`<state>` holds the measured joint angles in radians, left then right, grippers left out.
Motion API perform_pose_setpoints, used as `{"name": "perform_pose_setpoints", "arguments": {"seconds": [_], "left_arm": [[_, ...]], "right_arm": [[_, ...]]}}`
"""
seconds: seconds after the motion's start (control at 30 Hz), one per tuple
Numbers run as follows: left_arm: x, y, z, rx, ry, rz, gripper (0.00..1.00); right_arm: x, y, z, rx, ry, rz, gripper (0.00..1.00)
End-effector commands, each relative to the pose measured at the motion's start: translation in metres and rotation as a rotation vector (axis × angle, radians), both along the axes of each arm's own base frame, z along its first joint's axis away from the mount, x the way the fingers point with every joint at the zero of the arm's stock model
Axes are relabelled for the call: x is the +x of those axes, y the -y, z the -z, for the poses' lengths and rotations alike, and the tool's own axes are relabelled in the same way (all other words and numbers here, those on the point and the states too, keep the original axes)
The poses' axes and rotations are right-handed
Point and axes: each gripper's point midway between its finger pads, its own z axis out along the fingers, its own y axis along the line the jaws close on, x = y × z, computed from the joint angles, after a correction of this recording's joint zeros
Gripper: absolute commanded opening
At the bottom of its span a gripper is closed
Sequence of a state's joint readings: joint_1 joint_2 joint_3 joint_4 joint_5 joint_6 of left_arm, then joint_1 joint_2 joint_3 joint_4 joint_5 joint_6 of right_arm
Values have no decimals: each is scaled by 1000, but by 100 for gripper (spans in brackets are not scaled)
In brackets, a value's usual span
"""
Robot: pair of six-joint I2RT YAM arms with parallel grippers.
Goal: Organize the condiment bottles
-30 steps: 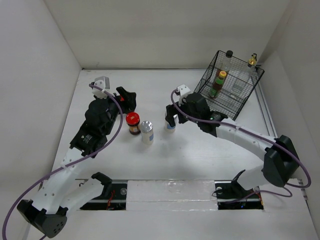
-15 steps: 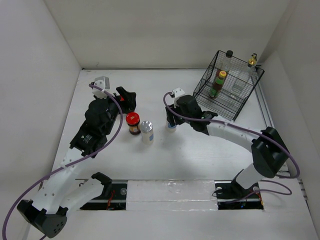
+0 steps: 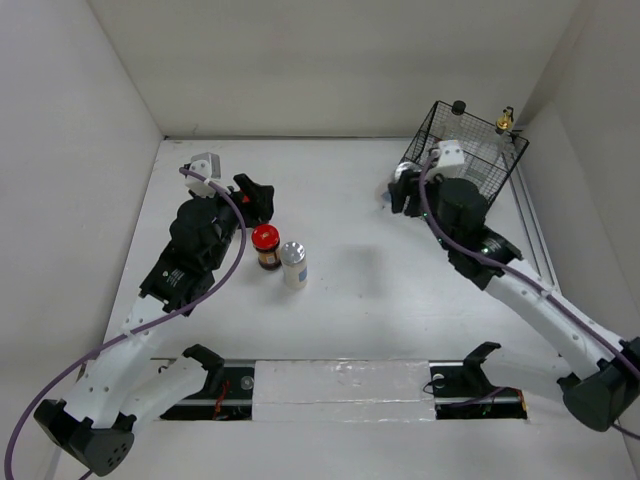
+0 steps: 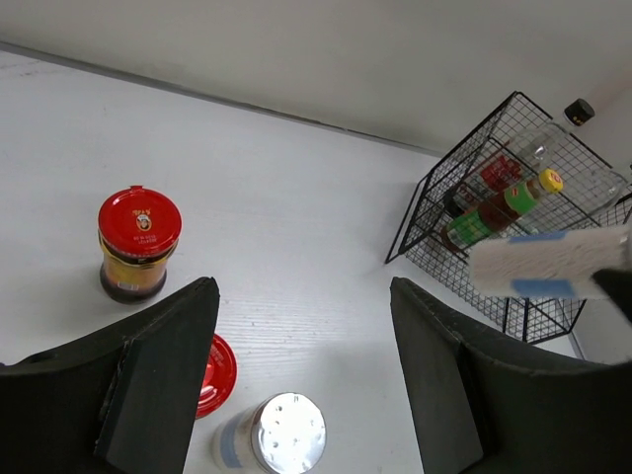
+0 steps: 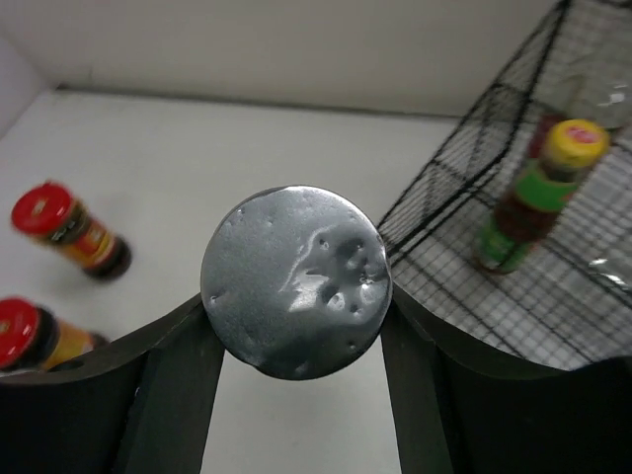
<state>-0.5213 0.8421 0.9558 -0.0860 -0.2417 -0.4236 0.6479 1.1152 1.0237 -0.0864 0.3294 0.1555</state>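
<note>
My right gripper (image 3: 400, 190) is shut on a silver-lidded white shaker (image 5: 296, 281) and holds it in the air just left of the black wire basket (image 3: 415, 145). The basket holds a yellow-capped dark sauce bottle (image 5: 538, 197), a black-capped bottle (image 3: 458, 107) and a gold-capped glass bottle (image 3: 505, 120). On the table stand a red-lidded jar (image 3: 265, 245) and a second silver-lidded shaker (image 3: 293, 263). My left gripper (image 3: 250, 195) is open above them. Another red-lidded jar (image 4: 212, 373) shows partly behind its left finger.
The basket (image 4: 464, 148) stands tilted in the back right corner against white walls. The held shaker appears blurred at the right of the left wrist view (image 4: 548, 262). Both red jars show at the left of the right wrist view (image 5: 69, 232).
My right gripper has lifted the shaker from the middle of the table and carried it right and back to the basket's left side. The left arm has not moved.
</note>
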Motion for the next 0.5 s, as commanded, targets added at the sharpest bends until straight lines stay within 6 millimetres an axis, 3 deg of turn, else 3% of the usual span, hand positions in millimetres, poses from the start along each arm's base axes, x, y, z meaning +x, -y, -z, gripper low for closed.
{"name": "perform_pose_setpoints", "arguments": {"seconds": [0.0, 0.13, 0.2, 0.23, 0.43, 0.47], "left_arm": [[0, 1, -13, -18, 53, 14, 66], [0, 1, -13, -18, 53, 14, 66], [0, 1, -13, -18, 53, 14, 66], [0, 1, -13, -18, 53, 14, 66], [1, 2, -10, -14, 45, 14, 66], [1, 2, -10, -14, 45, 14, 66]], "right_arm": [[19, 55, -51, 92, 144, 205, 48], [31, 109, -74, 119, 192, 355, 47], [42, 128, -74, 109, 189, 413, 47], [44, 147, -78, 109, 200, 465, 47], [70, 197, -80, 112, 221, 573, 47], [70, 203, -88, 118, 240, 587, 47]]}}
